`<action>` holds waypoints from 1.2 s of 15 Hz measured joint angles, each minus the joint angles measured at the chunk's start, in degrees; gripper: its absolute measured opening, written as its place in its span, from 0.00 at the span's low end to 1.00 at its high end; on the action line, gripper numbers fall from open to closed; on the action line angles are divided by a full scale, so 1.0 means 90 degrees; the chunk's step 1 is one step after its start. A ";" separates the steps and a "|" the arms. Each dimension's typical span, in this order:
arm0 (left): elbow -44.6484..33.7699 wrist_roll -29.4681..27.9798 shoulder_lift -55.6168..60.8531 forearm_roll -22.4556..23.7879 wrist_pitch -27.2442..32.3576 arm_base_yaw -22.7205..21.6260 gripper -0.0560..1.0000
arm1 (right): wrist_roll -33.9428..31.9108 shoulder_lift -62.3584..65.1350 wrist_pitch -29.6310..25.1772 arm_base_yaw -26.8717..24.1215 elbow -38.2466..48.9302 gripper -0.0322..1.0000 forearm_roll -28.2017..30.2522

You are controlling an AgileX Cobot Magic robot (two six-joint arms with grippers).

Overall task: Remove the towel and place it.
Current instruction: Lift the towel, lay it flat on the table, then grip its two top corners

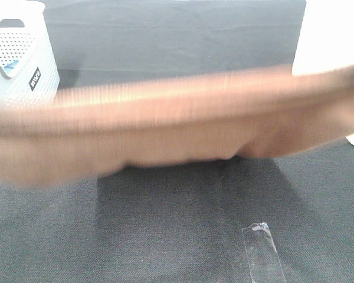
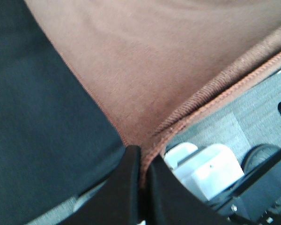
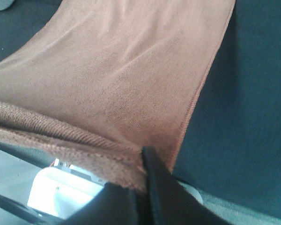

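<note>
Above the table (image 1: 165,236), we held the towel (image 1: 177,127) stretched between both grippers.

The left gripper (image 2: 141,157) was clamped on the hem at one end and the right gripper (image 3: 140,171) pinched the hem at the other. The towel hung above the table as a long band, blurred in the high view, with the basket (image 1: 20,59) behind its left end. We judged the placing would go best with both ends lowered together and level. That needed enough tension to stop the middle folding under, a landing spot away from the basket and the tape (image 1: 262,250), and no release until the cloth lay flat.
</note>
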State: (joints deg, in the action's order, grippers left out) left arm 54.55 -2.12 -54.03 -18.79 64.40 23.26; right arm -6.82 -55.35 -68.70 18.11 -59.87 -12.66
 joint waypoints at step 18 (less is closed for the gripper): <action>-0.2063 0.0236 -0.1783 -0.1178 0.0159 -0.0070 0.05 | 0.0509 -0.1133 0.0051 -0.0076 0.3043 0.04 -0.0732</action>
State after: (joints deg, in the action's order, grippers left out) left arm 35.98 0.00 -70.07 -29.39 65.83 22.63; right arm -2.23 -65.55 -68.24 17.42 -32.49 -19.25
